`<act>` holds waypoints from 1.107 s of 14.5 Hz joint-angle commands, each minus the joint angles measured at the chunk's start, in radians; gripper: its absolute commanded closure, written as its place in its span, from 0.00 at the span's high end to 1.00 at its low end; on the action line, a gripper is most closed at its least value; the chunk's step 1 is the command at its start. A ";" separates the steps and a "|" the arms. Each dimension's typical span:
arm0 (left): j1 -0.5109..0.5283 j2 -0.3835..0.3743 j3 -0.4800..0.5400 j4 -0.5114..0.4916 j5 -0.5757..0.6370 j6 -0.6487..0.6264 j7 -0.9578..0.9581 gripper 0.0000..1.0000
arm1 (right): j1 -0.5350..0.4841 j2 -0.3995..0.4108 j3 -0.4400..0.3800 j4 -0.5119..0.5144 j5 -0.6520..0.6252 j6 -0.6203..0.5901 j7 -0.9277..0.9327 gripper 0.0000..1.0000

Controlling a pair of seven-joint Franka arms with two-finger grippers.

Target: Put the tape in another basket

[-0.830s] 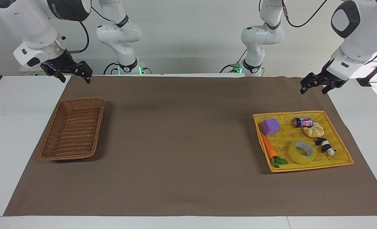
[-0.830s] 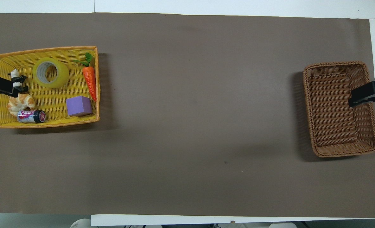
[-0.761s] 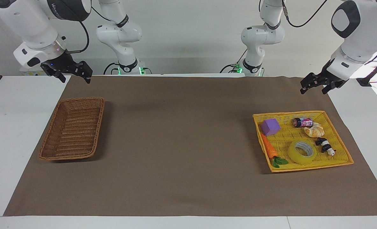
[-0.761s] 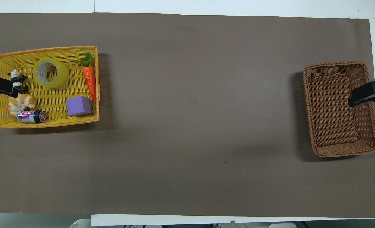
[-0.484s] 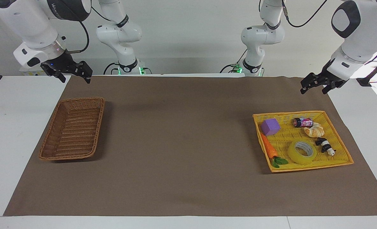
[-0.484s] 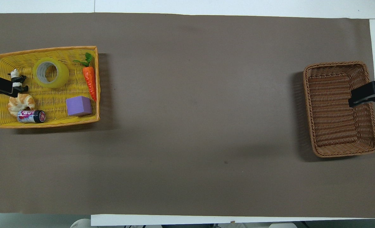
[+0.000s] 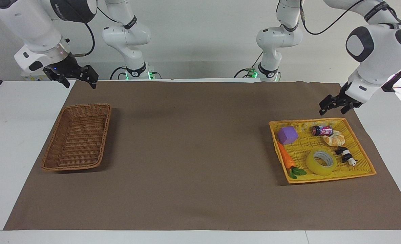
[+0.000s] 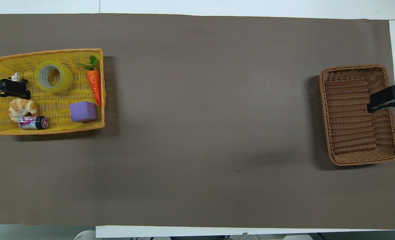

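Note:
The tape (image 7: 321, 162) (image 8: 53, 76), a yellow roll with a white core, lies flat in the yellow tray (image 7: 305, 120) (image 8: 47, 51) at the left arm's end of the table. The brown wicker basket (image 7: 85, 105) (image 8: 354, 67) stands with nothing in it at the right arm's end. My left gripper (image 7: 334, 109) (image 8: 7, 89) hangs open above the tray's outer end, apart from the tape. My right gripper (image 7: 79, 81) (image 8: 384, 100) waits open in the air above the basket's outer long side.
The tray also holds a purple cube (image 7: 287, 135), a carrot (image 7: 286, 159), a croissant (image 7: 334, 138), a small can (image 7: 321, 130) and a panda figure (image 7: 346, 156) beside the tape. A brown mat (image 7: 193, 152) covers the table between the two containers.
My left gripper has come down and moved toward the yellow tray. The right arm and all the objects have stayed put.

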 commanded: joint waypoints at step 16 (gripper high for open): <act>0.049 0.367 0.008 0.069 0.005 0.453 -0.015 0.69 | -0.009 -0.020 0.009 -0.023 -0.008 -0.004 -0.021 1.00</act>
